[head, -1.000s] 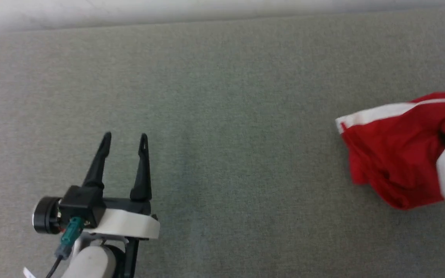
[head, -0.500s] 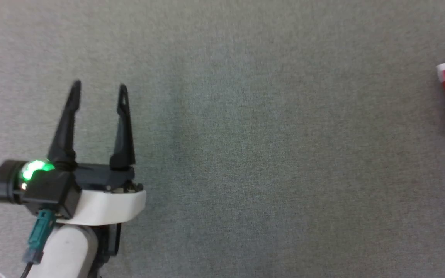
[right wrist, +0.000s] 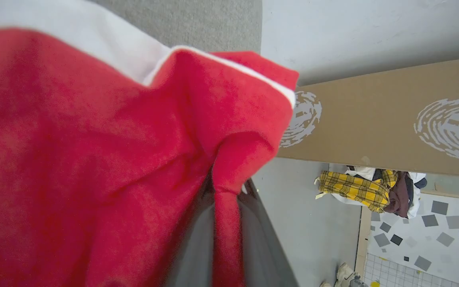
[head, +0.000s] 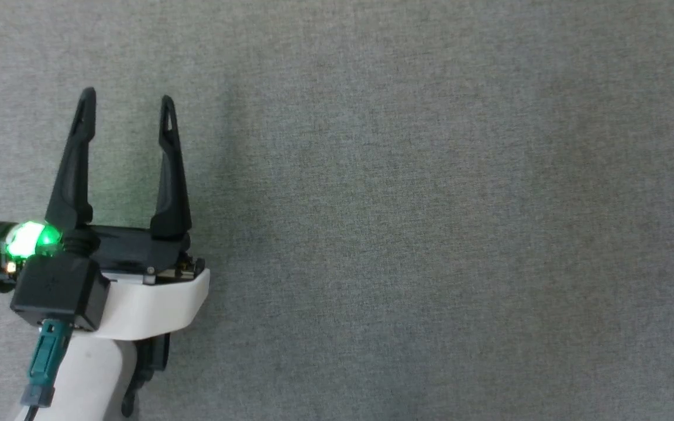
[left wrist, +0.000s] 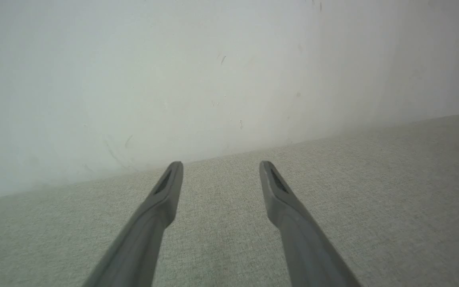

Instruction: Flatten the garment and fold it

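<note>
Across the left and centre of the right wrist view, the garment (right wrist: pixel 94 151) is bunched up: soft red fabric with a wide white band along the upper left and a thin white edge on the flap at upper centre. Its folds converge at lower centre, where the right gripper (right wrist: pixel 226 207) pinches a narrow red tuck between its fingers. At the left of the head view, the left gripper (head: pixel 127 98) has its jaws spread apart over the grey fabric surface (head: pixel 430 204).

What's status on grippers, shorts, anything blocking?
Left gripper open, empty, above grey mat. Right gripper shut on red shorts, fabric bunched, not flattened. No blocker seen.
</note>
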Tool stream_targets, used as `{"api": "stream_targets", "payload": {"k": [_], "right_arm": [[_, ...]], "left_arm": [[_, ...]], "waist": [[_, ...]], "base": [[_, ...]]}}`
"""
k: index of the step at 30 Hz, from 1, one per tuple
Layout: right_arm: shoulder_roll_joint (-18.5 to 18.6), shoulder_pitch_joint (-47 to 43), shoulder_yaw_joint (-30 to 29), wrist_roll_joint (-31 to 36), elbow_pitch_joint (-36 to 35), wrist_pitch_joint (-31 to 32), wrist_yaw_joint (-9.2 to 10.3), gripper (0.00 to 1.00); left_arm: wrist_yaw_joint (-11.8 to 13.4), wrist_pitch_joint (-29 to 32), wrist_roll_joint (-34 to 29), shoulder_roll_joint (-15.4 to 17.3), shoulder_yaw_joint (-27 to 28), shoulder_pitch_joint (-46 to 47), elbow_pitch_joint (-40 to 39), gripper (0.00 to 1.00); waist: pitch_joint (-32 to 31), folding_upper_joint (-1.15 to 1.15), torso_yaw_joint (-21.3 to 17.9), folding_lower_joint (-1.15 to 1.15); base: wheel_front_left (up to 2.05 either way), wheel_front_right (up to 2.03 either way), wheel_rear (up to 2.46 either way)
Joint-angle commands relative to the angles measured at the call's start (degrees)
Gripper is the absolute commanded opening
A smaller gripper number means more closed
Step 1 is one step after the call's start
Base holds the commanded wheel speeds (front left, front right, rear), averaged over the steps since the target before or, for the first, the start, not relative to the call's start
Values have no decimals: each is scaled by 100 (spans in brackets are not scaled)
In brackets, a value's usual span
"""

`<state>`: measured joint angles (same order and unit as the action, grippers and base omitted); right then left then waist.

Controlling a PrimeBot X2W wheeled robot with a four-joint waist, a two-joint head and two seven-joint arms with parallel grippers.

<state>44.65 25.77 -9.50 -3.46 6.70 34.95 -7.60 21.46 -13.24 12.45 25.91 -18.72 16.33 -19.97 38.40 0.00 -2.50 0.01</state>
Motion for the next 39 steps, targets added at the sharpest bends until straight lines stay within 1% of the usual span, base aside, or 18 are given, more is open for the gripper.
{"api": "stream_targets", "payload": {"k": [1,2,3,4,5,6,13,16,18,21,25,29,32,34,36,39], "right_arm": [[-73,106,-27,63,64,-64,11,0],[-106,124,-32,93,111,-98,11,2],[-136,140,-38,115,158,-123,11,8],[-167,162,-48,131,205,-144,11,20],[-193,189,-58,160,242,-173,11,47],[-218,216,-63,199,271,-219,11,100],[-421,321,-39,310,522,-517,11,100],[-546,296,-76,318,560,-682,11,100],[-695,279,-150,270,561,-820,11,100],[-1097,211,-393,201,541,-1091,11,100],[-1712,-149,-480,179,387,-1508,11,100],[-2489,-647,-549,61,132,-1908,11,100],[-2979,-1033,-494,56,-23,-2194,11,100],[-3274,-1262,-429,86,-146,-2382,11,100],[-3558,-1483,-381,132,-281,-2553,11,100],[-3814,-1769,-310,174,-421,-2763,11,100]], "left_arm": [[-7,-60,-79,50,19,118,-8,100],[-14,-73,-92,57,25,135,-5,100],[-22,-86,-122,72,25,150,-5,100],[-26,-100,-155,81,25,165,-15,100],[-22,-111,-172,76,28,170,-22,100],[-16,-120,-183,68,31,169,-24,100],[-80,-162,0,-73,87,90,38,100],[-130,-168,59,-111,85,-3,121,100],[-148,-170,102,-143,85,-87,192,100],[-157,-173,201,-237,104,-226,290,100],[-157,-174,381,-397,183,-480,449,100],[-212,-174,492,-628,299,-662,461,100],[-353,-175,432,-684,292,-792,573,100],[-395,-175,410,-716,283,-921,739,100],[-529,-175,455,-721,202,-1046,909,100],[-590,-175,423,-747,176,-1152,1070,100]], "waist": [[80,0,-13,-1],[89,0,-15,-1],[96,0,-18,-1],[102,0,-25,-1],[103,0,-33,-1],[98,0,-42,-1],[-187,0,-123,-1],[-416,0,-155,-1],[-596,0,-182,-1],[-888,0,-214,-1],[-1290,0,-245,-1],[-1603,0,-202,-1],[-1830,0,-128,-1],[-2009,0,-77,-1],[-2190,0,-22,-1],[-2428,0,61,-1]], "base": [[0,0,0],[0,0,0],[0,0,0],[0,0,0],[0,0,0],[0,0,0],[0,0,0],[0,0,0],[0,0,0],[0,0,0],[0,0,0],[0,0,0],[0,0,0],[0,0,0],[0,0,0],[0,0,0]]}}
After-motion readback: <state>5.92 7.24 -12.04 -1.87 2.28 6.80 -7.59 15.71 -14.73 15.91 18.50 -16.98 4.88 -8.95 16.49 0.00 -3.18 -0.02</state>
